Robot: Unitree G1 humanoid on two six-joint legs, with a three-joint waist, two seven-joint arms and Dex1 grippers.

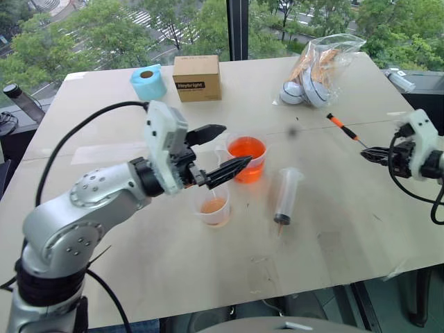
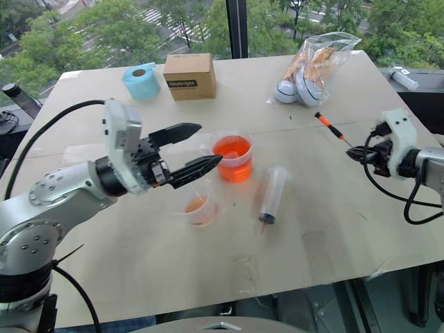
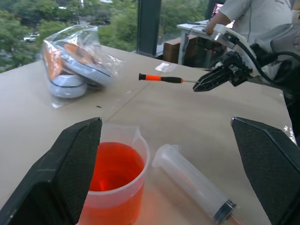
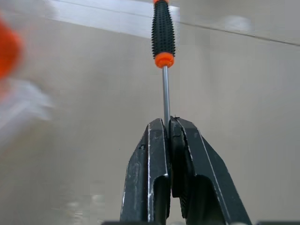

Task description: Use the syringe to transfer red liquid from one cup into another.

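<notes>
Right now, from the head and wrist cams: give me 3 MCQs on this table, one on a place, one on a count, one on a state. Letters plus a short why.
1. Where does the syringe lie?
A. Inside the orange-red cup
B. On the table, right of the two cups
C. On the cardboard box

2. How many clear cups stand on the table?
A. One
B. Two
C. Three

3. How is the right gripper?
A. Wide open over the cups
B. Shut on the syringe
C. Shut on the screwdriver's metal shaft

Key:
1 B: the syringe lies flat on the table, to the right of both cups.
2 B: the wide orange-red cup and the smaller pale cup.
3 C: the right gripper is closed with the screwdriver shaft running into its tips; the left gripper is the open one.
</notes>
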